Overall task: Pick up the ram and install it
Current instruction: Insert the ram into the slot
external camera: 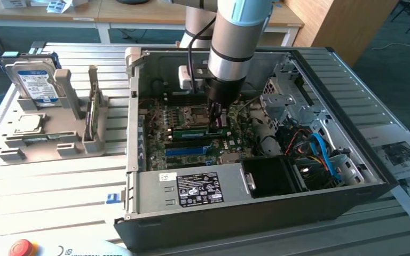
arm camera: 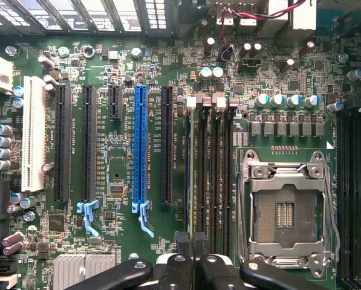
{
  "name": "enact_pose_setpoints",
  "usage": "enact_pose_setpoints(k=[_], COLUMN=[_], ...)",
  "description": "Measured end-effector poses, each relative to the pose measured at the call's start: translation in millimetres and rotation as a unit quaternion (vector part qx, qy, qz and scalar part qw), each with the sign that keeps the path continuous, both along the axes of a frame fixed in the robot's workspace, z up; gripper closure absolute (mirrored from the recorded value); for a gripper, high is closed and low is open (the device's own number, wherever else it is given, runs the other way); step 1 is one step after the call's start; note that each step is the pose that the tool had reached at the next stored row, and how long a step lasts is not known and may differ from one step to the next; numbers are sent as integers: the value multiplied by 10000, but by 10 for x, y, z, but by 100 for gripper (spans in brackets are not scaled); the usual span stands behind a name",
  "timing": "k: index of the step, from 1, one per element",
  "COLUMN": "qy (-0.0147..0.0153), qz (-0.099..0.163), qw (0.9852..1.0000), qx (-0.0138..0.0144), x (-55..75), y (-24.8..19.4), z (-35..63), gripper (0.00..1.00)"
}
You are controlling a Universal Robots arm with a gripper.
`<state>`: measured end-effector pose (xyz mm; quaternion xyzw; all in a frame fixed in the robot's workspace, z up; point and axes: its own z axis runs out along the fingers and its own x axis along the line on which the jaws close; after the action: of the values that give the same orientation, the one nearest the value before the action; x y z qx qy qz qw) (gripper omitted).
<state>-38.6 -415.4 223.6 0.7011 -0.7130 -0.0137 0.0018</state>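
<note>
The ram (external camera: 189, 128) is a slim green stick standing on edge among the memory slots (arm camera: 213, 181), beside the empty processor socket (arm camera: 286, 211) on the motherboard inside the open computer case (external camera: 262, 216). In the wrist view the ram (arm camera: 189, 175) shows edge-on as a thin line running straight out from between my fingers. My gripper (external camera: 215, 121) reaches straight down into the case onto the ram. Its two black fingers (arm camera: 183, 244) stand pressed together, and the gripper (arm camera: 193, 243) is shut on the ram's top edge.
A grey parts holder (external camera: 91, 114) at the exterior view's left carries a blue-labelled hard drive (external camera: 38, 80) and a square silver processor chip (external camera: 28, 124). Cables (external camera: 319, 149), drive cages and the power supply (external camera: 190, 189) crowd the case. A blue expansion slot (arm camera: 140, 145) lies beside the memory slots.
</note>
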Motion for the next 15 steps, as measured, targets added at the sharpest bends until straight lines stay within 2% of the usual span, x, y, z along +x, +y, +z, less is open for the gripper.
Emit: enact_pose_setpoints(k=[8,9,10,12,13,14,15], qy=[0,0,0,0,0,0,0], qz=[0,0,0,0,0,0,0], qw=[10000,10000,10000,10000,10000,10000,10000], qx=[0,0,0,0,0,0,0], x=[0,0,0,0,0,0,0], y=[0,0,0,0,0,0,0], z=[0,0,0,0,0,0,0], gripper=[87,82,82,69,69,63,63])
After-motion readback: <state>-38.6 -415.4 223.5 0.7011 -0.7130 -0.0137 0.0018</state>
